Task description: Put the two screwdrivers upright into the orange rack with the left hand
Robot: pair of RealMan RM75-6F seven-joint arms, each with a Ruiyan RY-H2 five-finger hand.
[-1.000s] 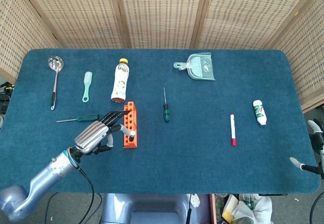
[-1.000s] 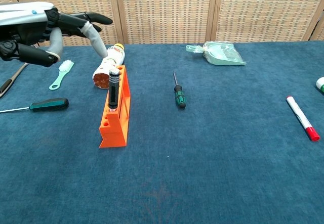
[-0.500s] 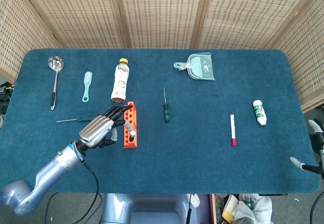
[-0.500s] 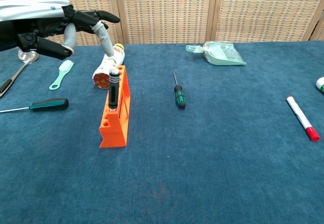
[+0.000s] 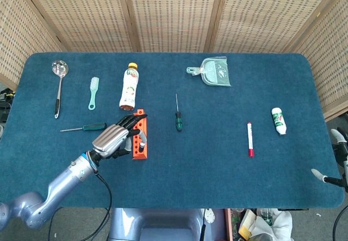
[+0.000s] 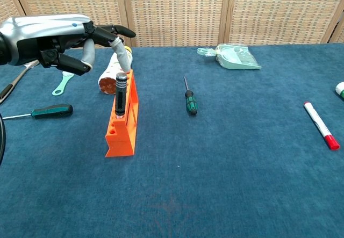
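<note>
Blue cloth surface (image 5: 217, 165) w/ wicker screens behind. Largest to smallest: left arm reaches in from the near-left corner; left hand (image 5: 111, 138) hovers above the orange rack (image 6: 122, 125), fingers (image 6: 119, 31) partly curled and holding nothing. Right hand barely shows at the far right edge of the head view, can't tell its state. Rack stands at left-centre w/ a black tool (image 6: 121, 93) upright in one hole, looks like a screwdriver already placed, not sure. Bottle (image 5: 128, 85) lies just behind the rack. One screwdriver (image 5: 87, 127) lies left of the rack, green handle toward it; second screwdriver (image 6: 188, 97) lies right of the rack, well apart from the hand.

Risks, my guess: hand is right over the rack, so a low sweep could clip the upright tool or tip the rack; thin shafts lying flat are easy to fumble.

Vs a second ago: hand has moved right and forward, over the rack instead of left of it. Nothing else has shifted.
</note>
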